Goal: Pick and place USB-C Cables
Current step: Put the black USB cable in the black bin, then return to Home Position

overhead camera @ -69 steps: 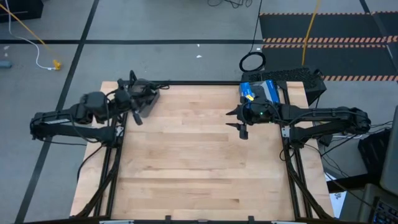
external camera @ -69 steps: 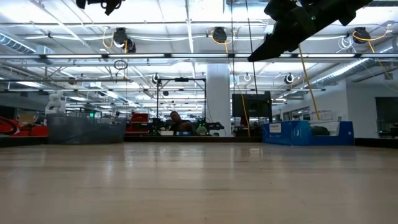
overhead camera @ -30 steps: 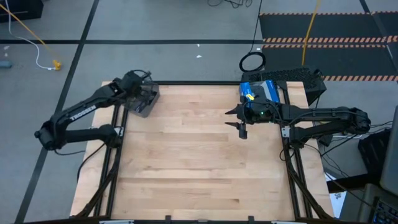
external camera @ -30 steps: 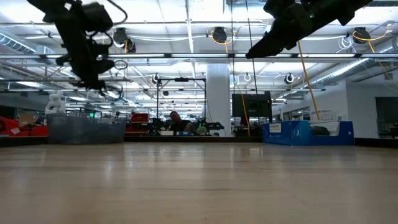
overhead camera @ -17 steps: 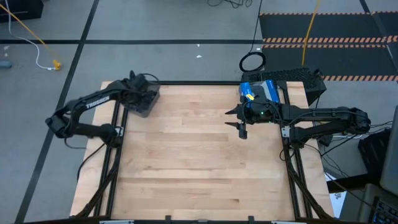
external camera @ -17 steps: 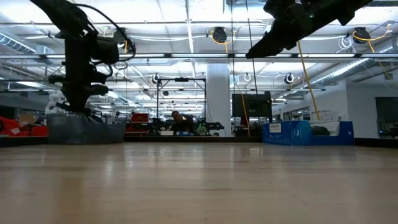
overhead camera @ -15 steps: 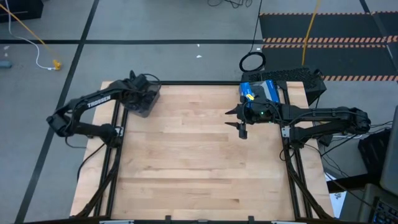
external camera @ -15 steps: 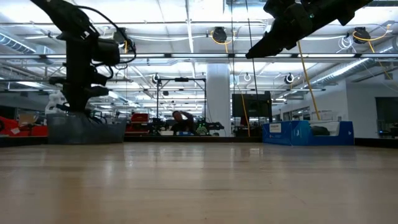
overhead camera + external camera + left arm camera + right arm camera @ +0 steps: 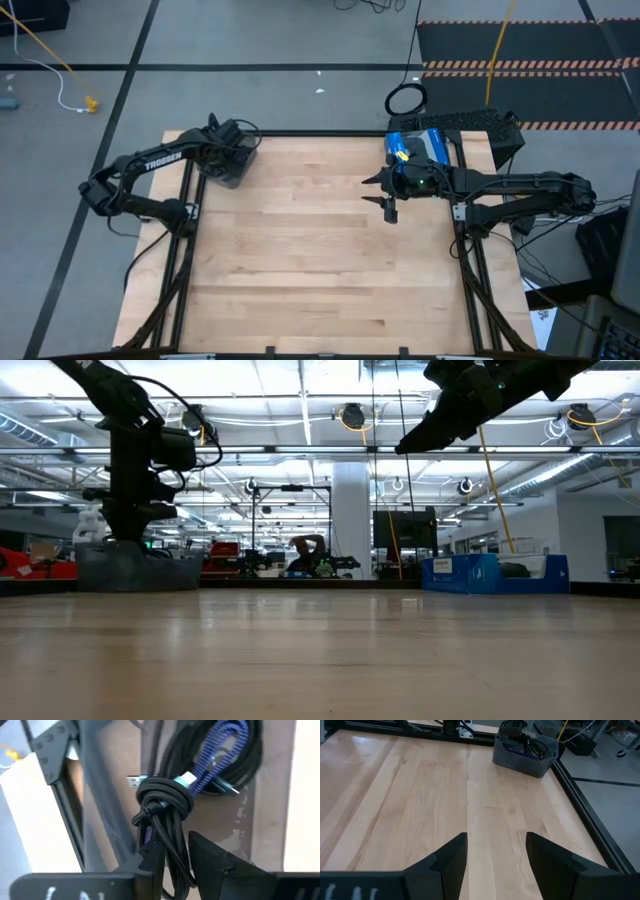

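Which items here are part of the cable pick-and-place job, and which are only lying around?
Job:
- black coiled cable bundle, between the left gripper fingers
- purple-blue braided cable, beside it
- grey plastic bin holding them
- right gripper, waiting open over the wooden table

Lying about:
- blue box
- large black ring-shaped coil on the floor
- long yellow cord
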